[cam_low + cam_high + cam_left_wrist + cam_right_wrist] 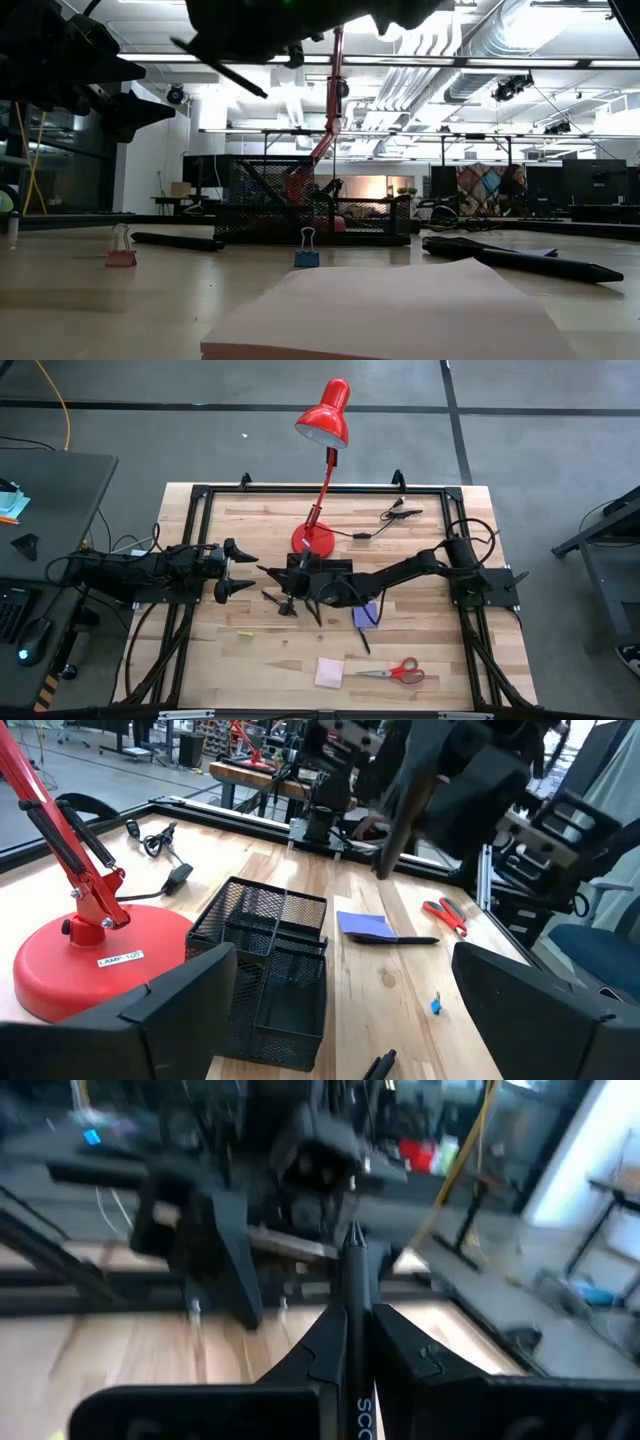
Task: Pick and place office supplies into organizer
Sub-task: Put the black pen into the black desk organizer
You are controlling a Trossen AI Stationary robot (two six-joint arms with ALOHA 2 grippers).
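Note:
My right gripper [300, 592] hovers above the table's middle, just near of the black mesh organizer [322, 570], shut on a thin black pen [354, 1280]. In the low view that pen [220, 68] slants high above the table. My left gripper [248, 572] waits open, left of the organizer [270, 965]. A purple pad [366, 612] lies flat right of my right gripper, with a pen [405, 938] across it. Near the table's near edge lie a pink pad [330, 672] and the red-handled scissors [402, 672]. One more pen lies under the right gripper. My right gripper pinches the black pen's barrel [355, 1342] between its two fingers [410, 1350]. The pen runs along the fingers and its pointed end [353, 1232] sticks out past them. It is lifted clear of the table.
The red lamp's round base [313, 540] stands just beyond the organizer, and its head leans past the far edge. A black cable [395, 515] lies far right. A pink binder clip [121, 256] and a blue one [307, 258] stand on the table near the organizer.

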